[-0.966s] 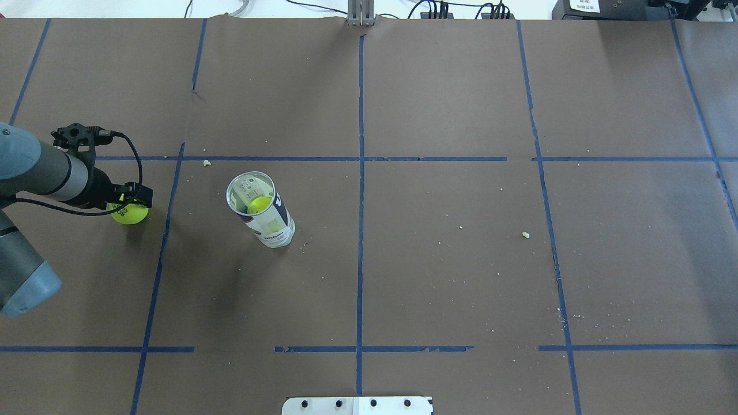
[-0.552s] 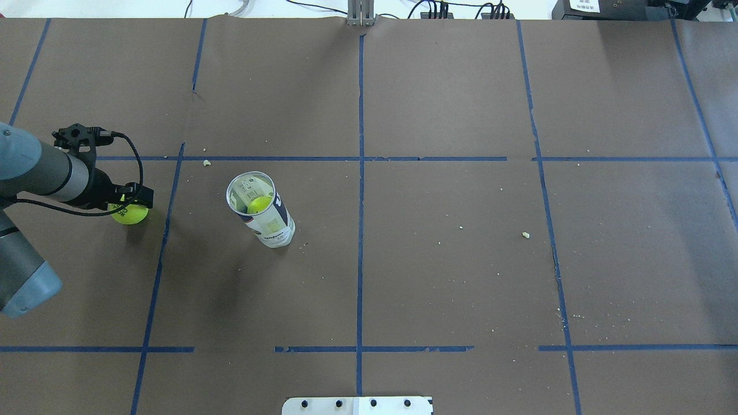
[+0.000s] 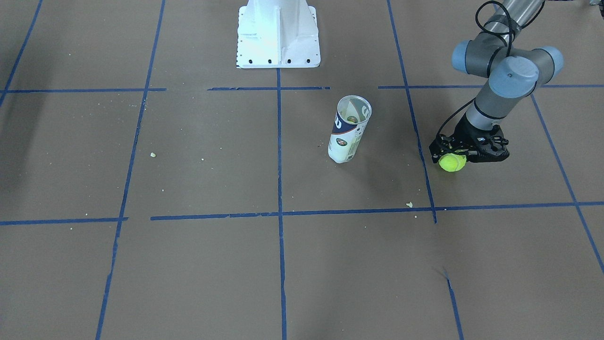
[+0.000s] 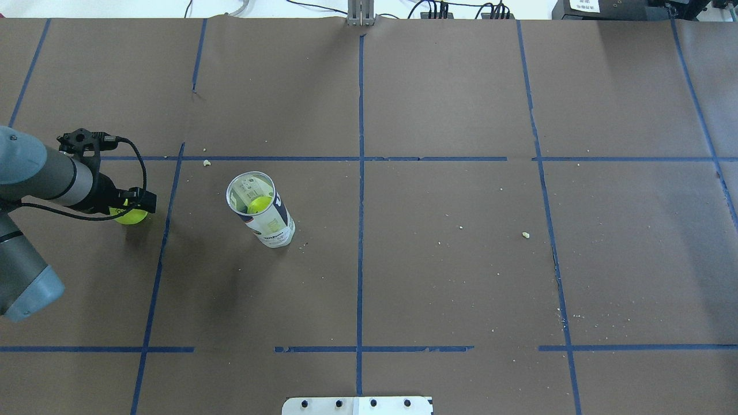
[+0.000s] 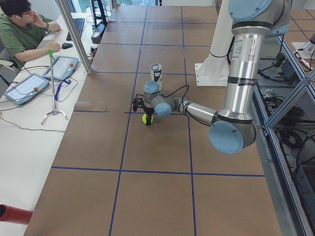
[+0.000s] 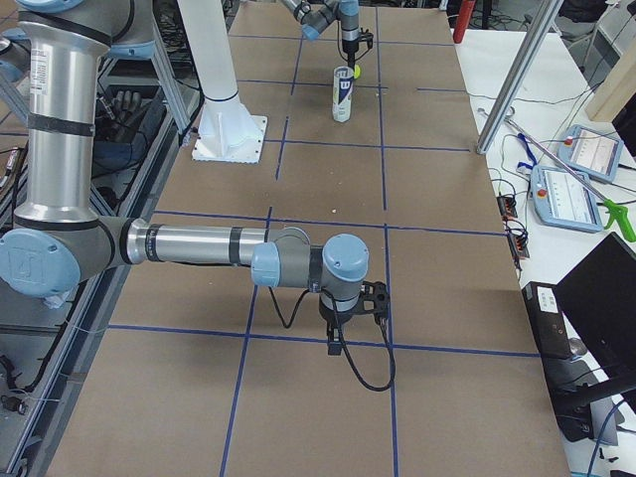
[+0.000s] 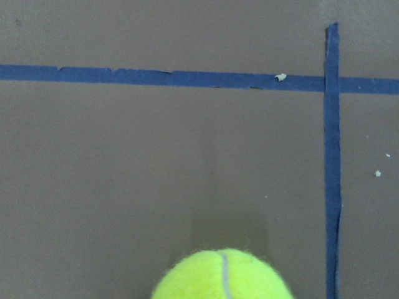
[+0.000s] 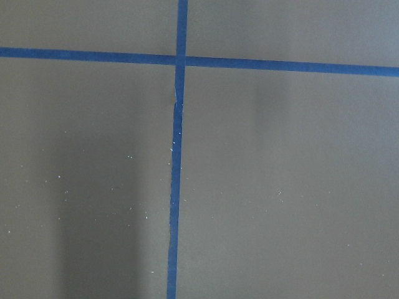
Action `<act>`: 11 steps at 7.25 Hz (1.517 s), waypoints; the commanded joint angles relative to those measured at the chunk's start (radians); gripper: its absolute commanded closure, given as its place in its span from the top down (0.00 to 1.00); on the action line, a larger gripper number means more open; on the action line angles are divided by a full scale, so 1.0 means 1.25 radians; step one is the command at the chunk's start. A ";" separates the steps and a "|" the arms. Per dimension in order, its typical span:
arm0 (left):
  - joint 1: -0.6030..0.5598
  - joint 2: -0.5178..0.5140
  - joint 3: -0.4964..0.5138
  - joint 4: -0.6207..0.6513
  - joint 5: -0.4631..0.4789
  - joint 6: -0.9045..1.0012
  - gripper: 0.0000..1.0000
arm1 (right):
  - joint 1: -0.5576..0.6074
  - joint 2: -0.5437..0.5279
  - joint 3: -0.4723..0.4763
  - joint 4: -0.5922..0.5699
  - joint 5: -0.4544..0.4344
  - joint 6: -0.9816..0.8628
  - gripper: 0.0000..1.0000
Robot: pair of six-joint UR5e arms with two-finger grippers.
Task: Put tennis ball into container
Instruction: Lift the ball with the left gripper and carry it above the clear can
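Observation:
The tennis ball [image 4: 132,217] is bright yellow-green and sits at the table's left side, mostly under my left gripper [image 4: 130,210]. The gripper's black fingers are open around the tennis ball [image 3: 452,163], close above the brown paper. In the left wrist view the ball [image 7: 222,278] fills the bottom edge. The container [image 4: 260,213] is a clear tube with a white and navy label, standing upright to the ball's right, apart from it. A second yellow ball [image 4: 259,203] lies inside it. My right gripper [image 6: 356,316] shows only in the exterior right view, above the table, so I cannot tell whether it is open or closed.
A large white pedestal [image 3: 277,33] stands at the robot's side of the table, behind the container [image 3: 349,130]. Blue tape lines [image 4: 360,173] divide the brown paper into squares. An operator [image 5: 19,29] sits at a side desk with tablets.
My left gripper has shifted slightly right and toward the robot over the ball, which it now covers more. The tube has not moved.

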 commanded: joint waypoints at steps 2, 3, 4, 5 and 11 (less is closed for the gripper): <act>0.001 0.000 -0.011 0.002 -0.002 0.000 0.19 | 0.000 -0.001 0.001 0.000 0.000 0.000 1.00; -0.004 0.003 -0.048 0.012 -0.002 -0.001 0.17 | 0.000 0.000 0.000 0.000 0.000 0.000 1.00; -0.008 0.013 -0.086 0.019 -0.001 -0.001 0.17 | 0.000 -0.001 0.000 0.001 0.000 0.000 1.00; -0.010 0.021 -0.141 0.075 -0.001 -0.001 0.17 | 0.000 0.000 0.000 0.001 0.000 0.000 1.00; -0.081 -0.118 -0.413 0.502 -0.044 -0.003 0.18 | 0.000 -0.001 0.000 0.000 0.000 0.000 1.00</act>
